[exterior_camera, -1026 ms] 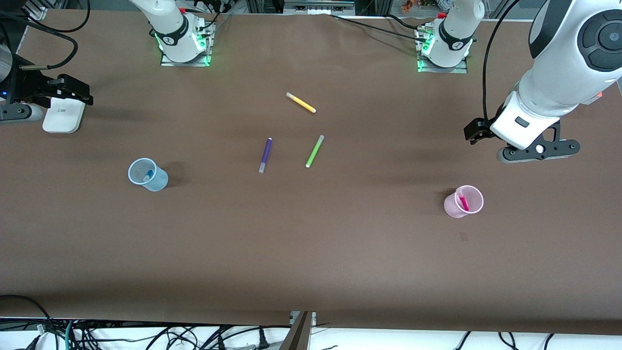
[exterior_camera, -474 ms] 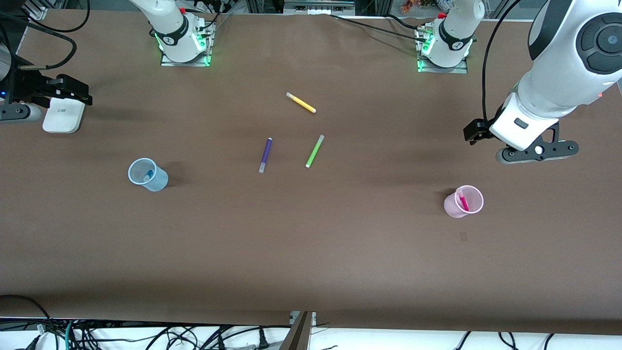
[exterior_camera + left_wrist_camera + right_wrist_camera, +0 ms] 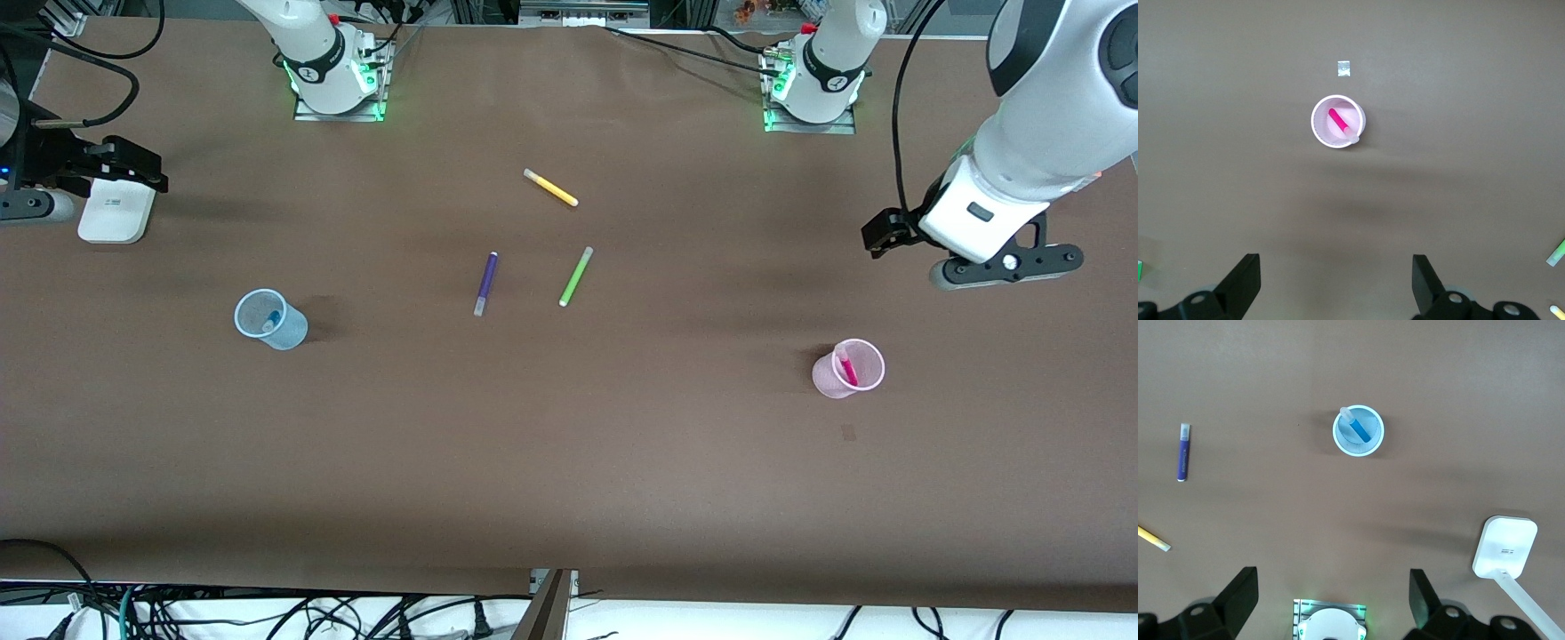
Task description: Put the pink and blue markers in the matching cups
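Left tool (image 3: 1331,290) over table – purple marker (image 3: 484,283) mid-table

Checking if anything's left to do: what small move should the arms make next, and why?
Probably none beyond parking: the pink marker stands in the pink cup and the blue marker in the blue cup, with the left end effector and right end effector open and empty.

This is a robotics lab: two arm bases (image 3: 336,78) with green status lights are bolted to a table (image 3: 569,462) under brown covering, and loose cables (image 3: 267,613) tangle below its near edge.
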Controlling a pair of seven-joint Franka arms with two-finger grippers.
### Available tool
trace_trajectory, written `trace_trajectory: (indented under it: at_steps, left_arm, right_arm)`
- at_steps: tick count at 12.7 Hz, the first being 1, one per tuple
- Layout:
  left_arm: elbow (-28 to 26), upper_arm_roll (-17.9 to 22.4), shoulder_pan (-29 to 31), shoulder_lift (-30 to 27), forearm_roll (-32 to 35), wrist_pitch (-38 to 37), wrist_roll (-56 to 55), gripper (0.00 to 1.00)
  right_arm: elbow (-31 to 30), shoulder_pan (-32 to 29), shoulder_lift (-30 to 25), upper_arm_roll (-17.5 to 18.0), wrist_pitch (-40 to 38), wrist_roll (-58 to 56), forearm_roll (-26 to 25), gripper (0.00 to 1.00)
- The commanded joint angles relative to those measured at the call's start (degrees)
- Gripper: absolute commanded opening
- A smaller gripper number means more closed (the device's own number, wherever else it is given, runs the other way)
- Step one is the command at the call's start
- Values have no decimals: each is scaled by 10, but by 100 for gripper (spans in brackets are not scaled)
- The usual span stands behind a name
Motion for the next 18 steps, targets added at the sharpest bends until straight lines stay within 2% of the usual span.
trace_trajectory:
  at_steps: [1, 18]
  left_arm:
    - [-22, 12, -7, -18, -10, 13, 16, 100]
    - [-22, 13, 1, -17, -10, 13, 23, 100]
  right_arm:
    - [11, -2, 4, 1, -4, 2, -6, 100]
    - [11, -6, 4, 1, -4, 3, -6, 100]
